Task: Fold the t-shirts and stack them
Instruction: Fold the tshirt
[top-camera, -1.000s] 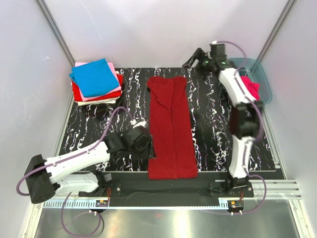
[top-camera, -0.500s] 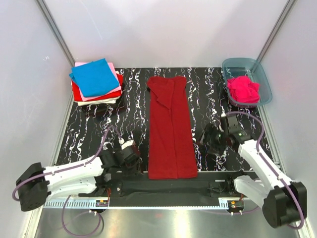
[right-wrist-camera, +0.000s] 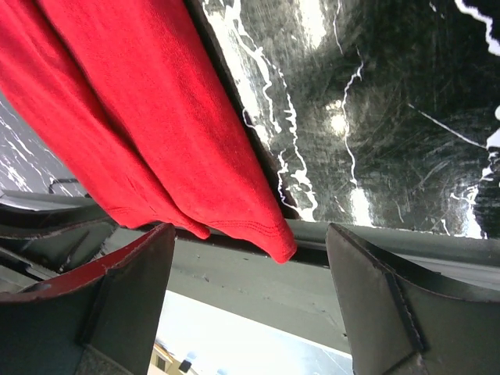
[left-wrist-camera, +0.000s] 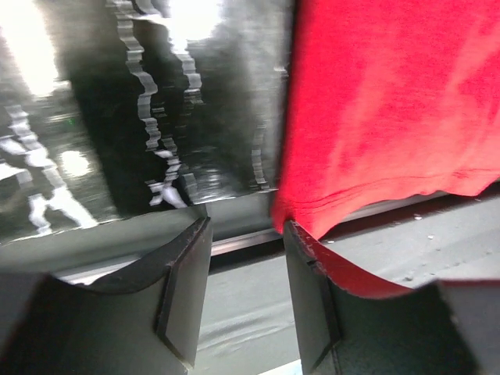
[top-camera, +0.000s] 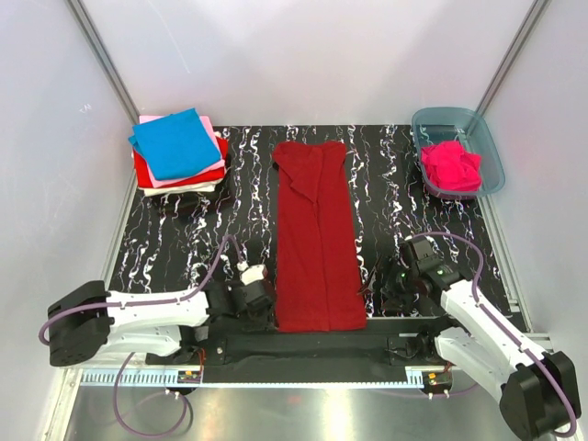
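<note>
A black table (top-camera: 386,184) veined with white, seen from above. A dark red shirt (top-camera: 317,230), folded lengthwise into a long narrow strip, lies down the middle of the table, from the far edge to the near edge. Its hem lies at the near edge, between the two arms.

At the far left corner sits a stack (top-camera: 179,156) of folded shirts. A blue shirt (top-camera: 175,142) lies on top, turned slightly askew, with pale pink, red and white layers showing beneath it. At the far right corner stands a translucent tub (top-camera: 493,152) holding a crumpled hot pink shirt (top-camera: 450,165).

Both arms reach low across the near edge. The left gripper (top-camera: 260,299) lies at the near left corner of the dark red shirt. Its wrist view shows the jaws parted, and the hem corner (left-wrist-camera: 291,223) lies just above one finger (left-wrist-camera: 312,301), at its tip. Nothing is pinched between the fingers.

The right gripper (top-camera: 397,289) lies near the shirt's near right corner, with one fingertip at the shirt's right edge in the overhead view. Its wrist view shows the jaws spread wide. That corner of the hem (right-wrist-camera: 283,251) hangs over the table's edge and points down into the gap between the two fingers (right-wrist-camera: 125,305). It touches neither finger. This gripper holds nothing.
</note>
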`<state>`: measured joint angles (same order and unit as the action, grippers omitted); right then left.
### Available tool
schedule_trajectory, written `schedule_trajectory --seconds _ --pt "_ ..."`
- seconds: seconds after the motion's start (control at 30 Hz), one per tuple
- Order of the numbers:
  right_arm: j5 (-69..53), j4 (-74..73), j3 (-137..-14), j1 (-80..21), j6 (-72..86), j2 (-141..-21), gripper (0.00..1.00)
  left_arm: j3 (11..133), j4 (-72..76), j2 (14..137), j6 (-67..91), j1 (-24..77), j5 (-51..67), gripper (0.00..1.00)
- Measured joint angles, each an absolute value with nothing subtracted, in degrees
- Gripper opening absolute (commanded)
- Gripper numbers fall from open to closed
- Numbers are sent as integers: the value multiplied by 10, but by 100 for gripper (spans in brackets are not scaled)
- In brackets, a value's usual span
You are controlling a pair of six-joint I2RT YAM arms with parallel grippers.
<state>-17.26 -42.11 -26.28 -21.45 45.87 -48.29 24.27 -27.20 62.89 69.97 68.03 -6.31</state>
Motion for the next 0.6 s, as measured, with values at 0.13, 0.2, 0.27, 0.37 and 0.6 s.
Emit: schedule_trajectory --seconds 0.13,0.2,0.27,0.37,0.6 --pt "-171 -412 -262 -215 459 -485 86 246 -235 660 706 694 -65 46" --pt "-171 -409 -262 -215 459 -485 86 256 -229 680 706 695 -65 44" --pt "-171 -406 -262 -216 459 -485 86 266 -217 700 705 695 -65 43" --pt "-171 -403 -262 -217 459 -485 86 270 -205 710 705 699 -65 43" --pt "-172 -401 -257 -218 458 -485 86 234 -176 648 710 701 -68 48"
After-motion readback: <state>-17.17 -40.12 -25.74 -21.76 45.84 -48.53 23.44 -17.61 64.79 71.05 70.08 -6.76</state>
